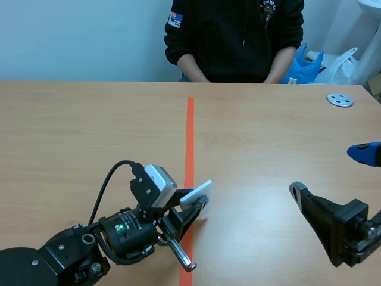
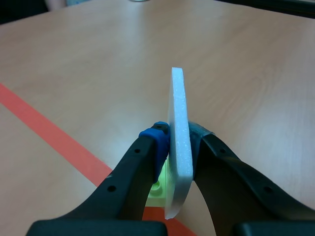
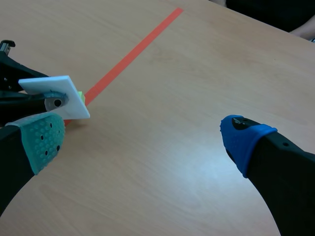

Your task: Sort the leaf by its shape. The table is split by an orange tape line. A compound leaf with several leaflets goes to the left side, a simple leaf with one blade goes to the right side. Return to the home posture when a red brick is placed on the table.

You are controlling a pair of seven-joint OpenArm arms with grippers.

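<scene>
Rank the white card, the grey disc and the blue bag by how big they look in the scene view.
1. blue bag and white card: about alike; the bag is farther away and partly hidden, so left unranked.
2. grey disc: smallest.

scene: wide, forward | wrists: close, downward (all share white card (image 1: pixel 197 193))

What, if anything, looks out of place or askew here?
Only small things. The white card is pinched on edge and tilted in the left claw, at the orange tape line, so it sits on neither side yet. A grey disc lies far off on the right side, seemingly unrelated to sorting. Nothing looks spilled or damaged.
</scene>
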